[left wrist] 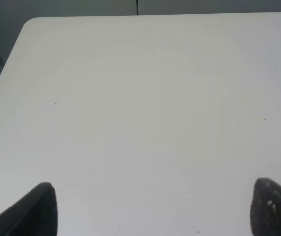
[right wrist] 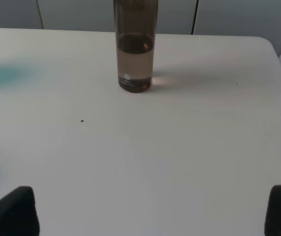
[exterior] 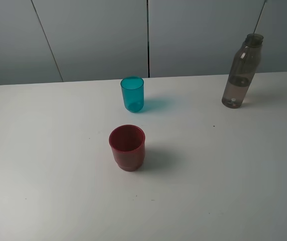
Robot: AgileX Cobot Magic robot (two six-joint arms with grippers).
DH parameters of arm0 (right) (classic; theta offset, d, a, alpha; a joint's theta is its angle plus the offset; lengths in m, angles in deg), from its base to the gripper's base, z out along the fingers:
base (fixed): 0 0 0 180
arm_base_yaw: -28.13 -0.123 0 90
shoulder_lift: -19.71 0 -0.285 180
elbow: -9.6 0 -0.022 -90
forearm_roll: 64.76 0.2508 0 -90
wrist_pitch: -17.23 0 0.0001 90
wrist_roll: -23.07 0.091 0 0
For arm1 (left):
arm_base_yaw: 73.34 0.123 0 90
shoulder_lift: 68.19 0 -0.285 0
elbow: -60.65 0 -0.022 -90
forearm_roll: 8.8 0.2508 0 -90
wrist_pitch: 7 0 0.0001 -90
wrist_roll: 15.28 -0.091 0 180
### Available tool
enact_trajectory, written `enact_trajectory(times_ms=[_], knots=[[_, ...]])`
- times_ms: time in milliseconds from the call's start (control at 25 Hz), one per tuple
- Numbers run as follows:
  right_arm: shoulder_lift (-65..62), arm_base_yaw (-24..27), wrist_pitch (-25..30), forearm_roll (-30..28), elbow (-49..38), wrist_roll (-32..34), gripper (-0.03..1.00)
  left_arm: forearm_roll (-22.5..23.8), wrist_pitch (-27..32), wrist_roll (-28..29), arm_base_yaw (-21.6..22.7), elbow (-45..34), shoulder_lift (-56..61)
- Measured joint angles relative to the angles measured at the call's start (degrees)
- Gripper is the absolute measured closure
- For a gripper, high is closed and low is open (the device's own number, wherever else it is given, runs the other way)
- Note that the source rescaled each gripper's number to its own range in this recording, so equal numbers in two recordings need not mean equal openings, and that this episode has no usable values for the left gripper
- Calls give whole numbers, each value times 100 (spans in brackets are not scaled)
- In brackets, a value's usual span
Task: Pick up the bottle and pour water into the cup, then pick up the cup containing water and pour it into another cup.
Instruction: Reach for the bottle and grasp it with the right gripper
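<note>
The tall smoky grey-brown bottle (exterior: 241, 71) stands upright at the back right of the white table (exterior: 208, 175), with some water in its lower part. The right wrist view shows the bottle (right wrist: 135, 54) ahead of my right gripper (right wrist: 152, 211), whose dark fingertips (right wrist: 12, 211) stand wide apart and hold nothing. The teal cup (exterior: 132, 94) stands near the back middle. The dark red cup (exterior: 127, 147) stands in front of it, toward the table's centre. My left gripper (left wrist: 152, 209) is open over bare table, its fingertips (left wrist: 34, 209) far apart. Neither arm shows in the high view.
Grey wall panels (exterior: 98, 35) rise behind the table's back edge. The table's rounded far corner (left wrist: 32, 24) shows in the left wrist view. A small dark speck (exterior: 214, 126) lies on the table between the cups and the bottle.
</note>
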Motion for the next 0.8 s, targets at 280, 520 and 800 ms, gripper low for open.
enact_trajectory(times_ms=[280,520,800], knots=[[0,0,0,0,0,0,-3,0,0,0,0,0,0],[0,0,0,0,0,0,-3,0,0,0,0,0,0],[0,0,0,0,0,0,-3,0,0,0,0,0,0]])
